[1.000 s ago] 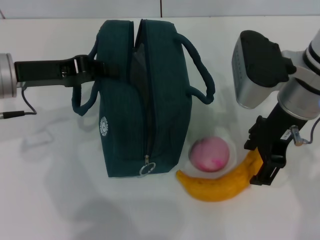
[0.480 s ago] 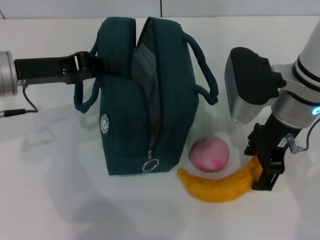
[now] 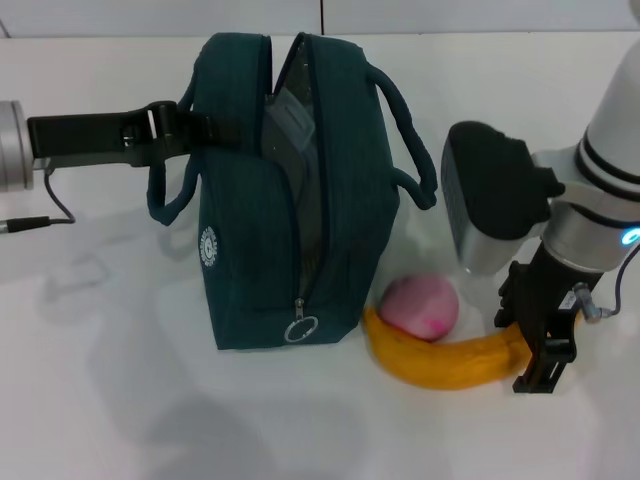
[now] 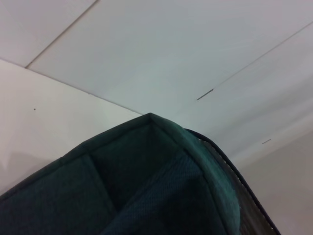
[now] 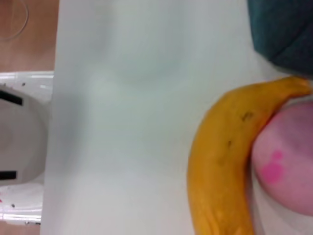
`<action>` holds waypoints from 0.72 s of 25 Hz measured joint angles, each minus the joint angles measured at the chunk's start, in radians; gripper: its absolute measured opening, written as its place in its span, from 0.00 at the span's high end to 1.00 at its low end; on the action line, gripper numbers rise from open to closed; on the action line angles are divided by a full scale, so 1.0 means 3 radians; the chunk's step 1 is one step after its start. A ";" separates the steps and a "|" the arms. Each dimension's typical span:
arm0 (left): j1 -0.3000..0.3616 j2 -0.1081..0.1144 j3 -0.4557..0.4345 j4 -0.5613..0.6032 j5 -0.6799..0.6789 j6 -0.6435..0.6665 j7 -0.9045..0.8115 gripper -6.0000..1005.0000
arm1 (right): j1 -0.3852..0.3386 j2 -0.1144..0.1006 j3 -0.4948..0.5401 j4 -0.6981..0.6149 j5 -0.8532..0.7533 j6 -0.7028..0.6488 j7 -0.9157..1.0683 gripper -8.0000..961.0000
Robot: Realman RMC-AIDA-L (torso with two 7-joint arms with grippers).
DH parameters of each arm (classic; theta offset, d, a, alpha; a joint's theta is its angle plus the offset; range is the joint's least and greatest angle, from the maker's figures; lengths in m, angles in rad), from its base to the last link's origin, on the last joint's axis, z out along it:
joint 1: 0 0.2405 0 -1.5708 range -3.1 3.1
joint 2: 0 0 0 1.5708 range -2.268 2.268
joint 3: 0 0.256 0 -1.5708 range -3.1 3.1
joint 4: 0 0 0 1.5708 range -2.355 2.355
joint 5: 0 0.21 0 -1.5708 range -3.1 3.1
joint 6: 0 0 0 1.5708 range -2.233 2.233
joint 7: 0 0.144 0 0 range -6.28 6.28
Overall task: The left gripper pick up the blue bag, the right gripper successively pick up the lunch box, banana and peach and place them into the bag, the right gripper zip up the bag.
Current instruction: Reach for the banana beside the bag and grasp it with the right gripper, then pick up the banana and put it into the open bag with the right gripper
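The blue bag point(image 3: 250, 220) stands on the white table with its top zip open; a ring pull point(image 3: 298, 329) hangs at its near end. My left gripper point(image 3: 192, 130) is shut on the bag's left handle, and the left wrist view shows the bag's top edge against white surface. The banana point(image 3: 440, 360) lies in front of the peach point(image 3: 420, 305), its left tip close to the bag. My right gripper point(image 3: 532, 340) is open around the banana's right end. The right wrist view shows the banana point(image 5: 220, 166) curving around the peach point(image 5: 288, 156). The lunch box is hidden.
The right arm's bulky grey-and-black wrist housing point(image 3: 490, 195) hangs just right of the bag's right handle point(image 3: 405, 130). A thin cable point(image 3: 35, 222) trails on the table at the far left. The table edge point(image 5: 51, 117) shows in the right wrist view.
The bag's opening has spread wider. My right gripper has closed in on the banana's right end, and the banana's left tip has swung up toward the bag and peach.
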 joint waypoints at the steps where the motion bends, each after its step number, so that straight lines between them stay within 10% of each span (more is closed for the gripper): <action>1: 0.0003 0.0001 0.0000 0.0000 0.0000 0.0001 -0.0002 0.96 | -0.0009 0.0000 -0.0035 -0.0024 -0.0002 0.0007 0.0006 0.16; 18: 0.0056 0.0018 0.0000 0.0000 -0.0058 0.0023 -0.0012 0.96 | -0.0038 -0.0015 0.0037 -0.0435 -0.0041 -0.0457 0.0013 0.49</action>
